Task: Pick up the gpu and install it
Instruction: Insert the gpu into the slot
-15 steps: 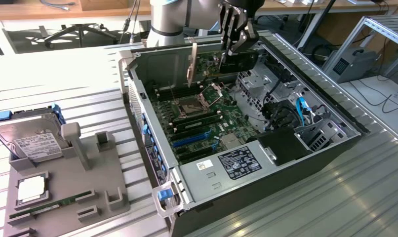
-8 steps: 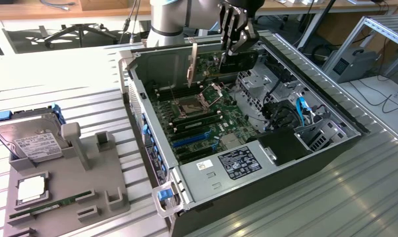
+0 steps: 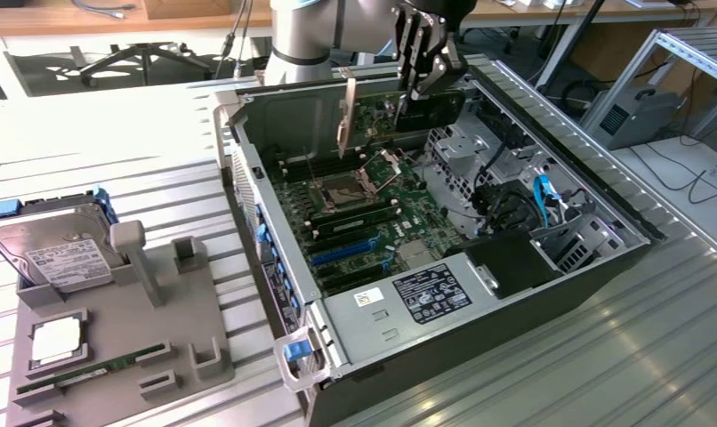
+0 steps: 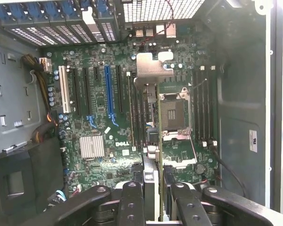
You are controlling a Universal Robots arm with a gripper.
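The gpu point(image 3: 439, 111) is being held in the air inside the open computer case point(image 3: 596, 209), above the motherboard point(image 3: 371, 222) and touching none of it. It is being clamped near the middle of its length by the gripper point(image 3: 435, 87), whose fingers point(image 4: 132, 202) are being pressed against the card's two faces.

The picking up is judged to be done. The installing is judged to be still open, since the card is being carried clear of the board and no slot is being entered. In the wrist view it is hanging over the strip between the memory slots and the CPU socket point(image 4: 174, 113), well apart from the blue expansion slot point(image 4: 108, 89).

The card is being held on edge, with its faces upright. Its long axis is lying roughly level and, in the wrist view, about parallel with the expansion slots. Its silver bracket point(image 3: 347, 116) is standing upright at one end, towards the exterior view's left and the case's perforated rear wall point(image 4: 155, 9).

Outside the case, on the exterior view's left, a hard drive point(image 3: 56, 253) and a RAM stick point(image 3: 92, 369) are being held in a grey fixture point(image 3: 157, 302).
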